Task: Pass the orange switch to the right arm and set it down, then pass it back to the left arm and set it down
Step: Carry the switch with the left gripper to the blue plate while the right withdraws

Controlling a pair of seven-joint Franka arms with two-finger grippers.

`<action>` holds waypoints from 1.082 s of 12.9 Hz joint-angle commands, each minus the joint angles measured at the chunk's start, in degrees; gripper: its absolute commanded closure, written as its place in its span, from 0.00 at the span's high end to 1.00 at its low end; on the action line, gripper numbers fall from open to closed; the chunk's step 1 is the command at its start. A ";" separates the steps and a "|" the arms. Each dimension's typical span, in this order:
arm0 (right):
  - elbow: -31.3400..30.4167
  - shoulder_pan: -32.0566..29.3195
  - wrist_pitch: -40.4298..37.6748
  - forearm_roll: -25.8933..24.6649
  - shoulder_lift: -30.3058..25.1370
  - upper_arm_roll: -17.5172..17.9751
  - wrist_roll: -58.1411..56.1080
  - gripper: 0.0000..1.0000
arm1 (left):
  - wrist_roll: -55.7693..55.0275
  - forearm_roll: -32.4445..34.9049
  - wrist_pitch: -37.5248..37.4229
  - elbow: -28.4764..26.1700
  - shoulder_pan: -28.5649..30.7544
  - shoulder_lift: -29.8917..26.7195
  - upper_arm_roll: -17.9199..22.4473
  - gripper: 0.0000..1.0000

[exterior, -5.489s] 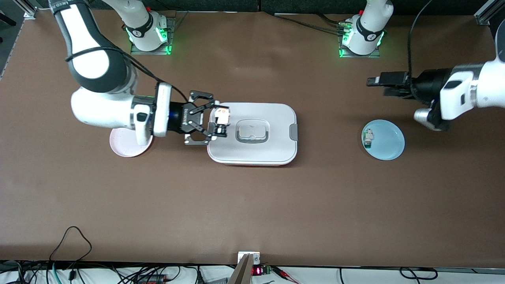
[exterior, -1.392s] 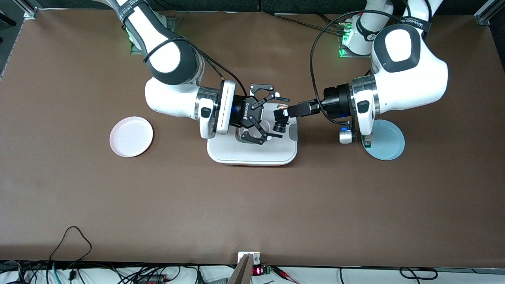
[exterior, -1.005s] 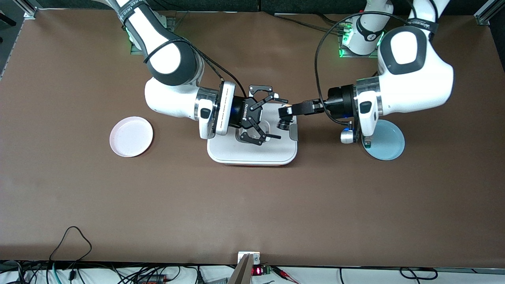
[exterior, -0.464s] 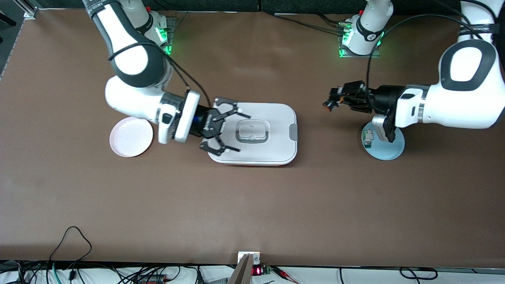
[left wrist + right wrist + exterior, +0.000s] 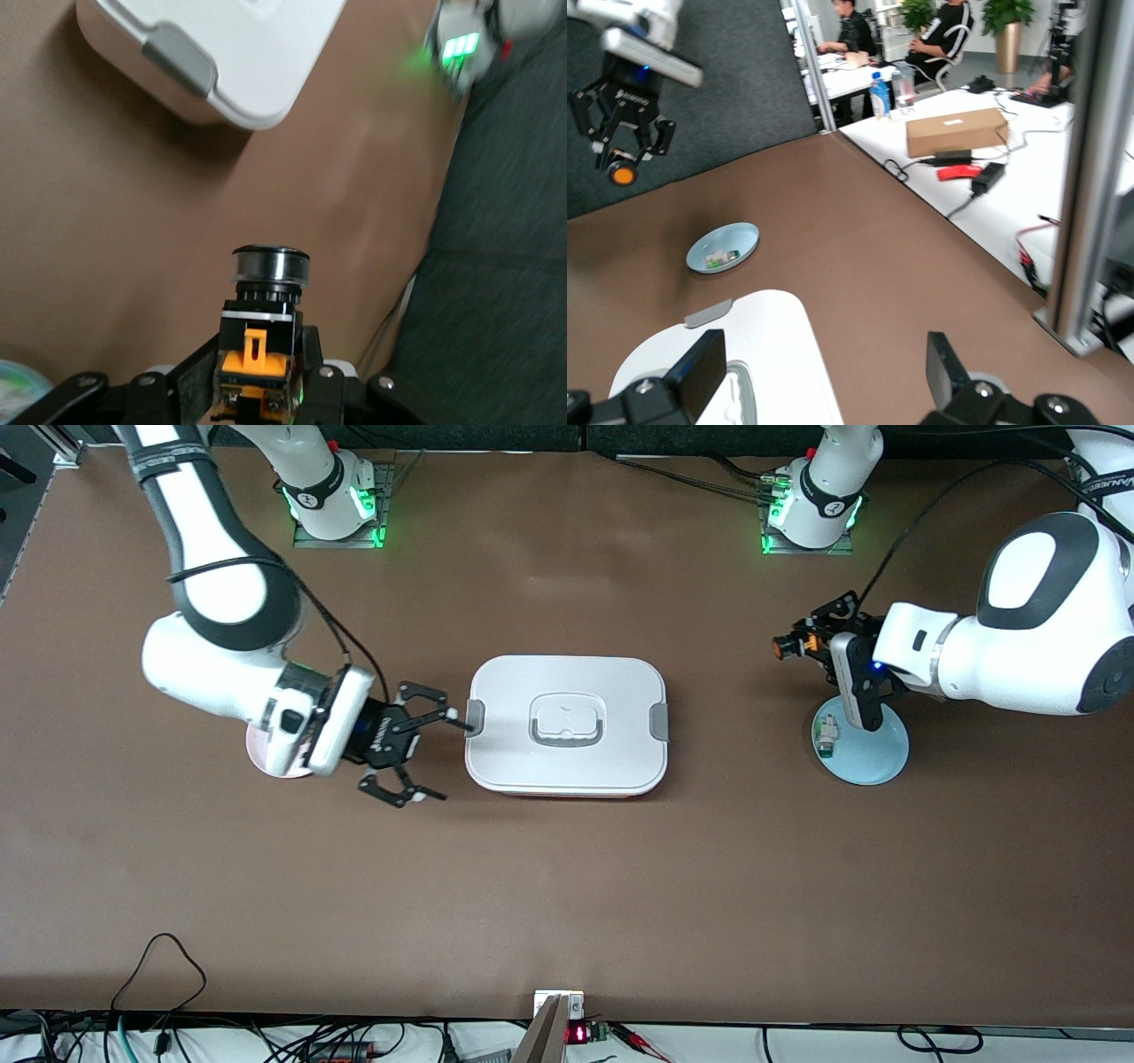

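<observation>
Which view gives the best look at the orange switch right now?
The left wrist view: the switch fills the foreground, clamped in the left gripper, its orange tab and silver cap plain. In the front view it is a tiny orange spot; the right wrist view shows it small and distant.

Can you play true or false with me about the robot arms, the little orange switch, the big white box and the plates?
1. The left gripper is holding the orange switch. True.
2. The right gripper is shut tight on something. False: it is open and holds nothing.
3. The white box has its lid on. True.
4. The small white-and-green part lies on the pink plate. False: it lies on the blue plate.
5. The switch is resting on the box. False: it is up in the air in the left gripper, near the blue plate.
</observation>
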 commanded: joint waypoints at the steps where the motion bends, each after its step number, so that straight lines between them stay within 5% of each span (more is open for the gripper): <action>1: -2.01 -2.41 -0.41 -1.89 -2.34 0.60 9.22 1.00 | 14.13 7.47 -0.84 1.63 0.78 1.80 0.13 0.12; 3: -2.10 -4.08 -0.41 -6.35 -2.25 0.51 18.26 1.00 | 23.37 13.45 1.52 0.84 1.83 2.07 0.13 0.12; 6: -2.18 -6.10 -1.11 -20.12 -2.25 0.43 41.51 1.00 | 34.01 18.04 9.93 -1.61 3.24 4.26 0.22 0.12; 8: -1.75 -6.90 -6.27 -33.73 -2.86 -0.01 59.61 1.00 | 38.59 18.39 19.15 -6.69 4.90 4.89 0.30 0.11; 14: 0.71 -6.98 -23.14 -58.98 -8.30 -0.54 94.38 1.00 | 53.89 22.25 33.16 -11.56 11.76 14.01 0.31 0.02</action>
